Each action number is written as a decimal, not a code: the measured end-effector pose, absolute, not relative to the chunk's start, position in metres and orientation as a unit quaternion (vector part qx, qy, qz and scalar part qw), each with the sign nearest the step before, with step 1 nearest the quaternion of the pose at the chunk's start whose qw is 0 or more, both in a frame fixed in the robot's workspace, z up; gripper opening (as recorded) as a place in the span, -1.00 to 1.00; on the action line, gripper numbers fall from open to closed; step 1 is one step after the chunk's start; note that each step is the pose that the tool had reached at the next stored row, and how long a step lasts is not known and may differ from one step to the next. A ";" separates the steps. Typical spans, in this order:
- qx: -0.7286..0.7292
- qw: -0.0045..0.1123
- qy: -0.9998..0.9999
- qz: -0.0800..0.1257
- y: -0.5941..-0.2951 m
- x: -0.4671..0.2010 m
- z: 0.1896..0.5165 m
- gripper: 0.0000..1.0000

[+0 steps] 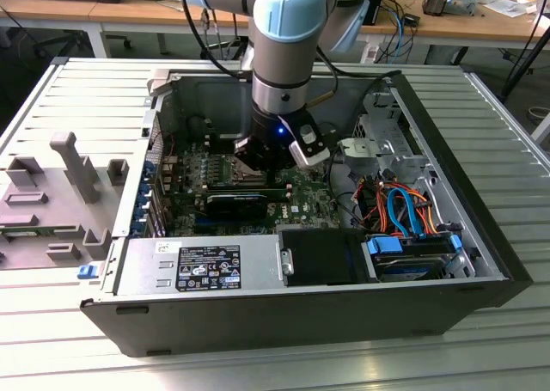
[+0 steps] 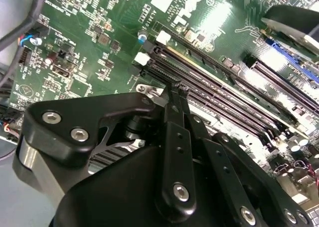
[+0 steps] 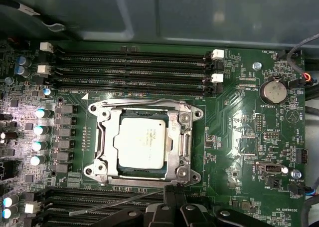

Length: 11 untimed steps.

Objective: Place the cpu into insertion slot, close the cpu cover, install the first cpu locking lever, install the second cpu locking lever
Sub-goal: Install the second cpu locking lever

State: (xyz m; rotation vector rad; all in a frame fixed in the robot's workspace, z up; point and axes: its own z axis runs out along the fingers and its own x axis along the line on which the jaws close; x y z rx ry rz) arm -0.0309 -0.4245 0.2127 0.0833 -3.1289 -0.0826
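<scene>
In the first wrist view the cpu (image 3: 141, 144) lies flat in the insertion slot (image 3: 94, 109) of the green motherboard (image 3: 234, 122). The silvery cpu cover (image 3: 185, 137) is down around it, and the chip's metal top shows through the window. A thin silver locking lever (image 3: 117, 202) slants away from the socket's near edge, raised off its catch. Its inner end meets the tips of my gripper (image 3: 174, 190), whose black fingers are pressed together. In the second wrist view the shut gripper (image 2: 174, 90) reaches the socket's corner. The exterior view has the gripper (image 1: 258, 163) low inside the case, over the socket.
Long black memory slots (image 3: 129, 67) run along both sides of the socket, with blue capacitors (image 3: 40, 129) and a coin battery (image 3: 275, 91) nearby. The open case holds a power supply (image 1: 206, 266) and a drive with coloured cables (image 1: 412, 236). A grey fixture (image 1: 69, 176) stands outside the case.
</scene>
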 end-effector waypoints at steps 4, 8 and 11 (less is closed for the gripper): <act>0.027 0.005 -0.999 -0.030 -0.425 -0.039 0.212 -0.79; 0.027 0.005 -0.999 -0.034 -0.425 -0.053 0.211 -0.79; 0.027 0.004 -0.999 -0.039 -0.425 -0.070 0.210 -0.79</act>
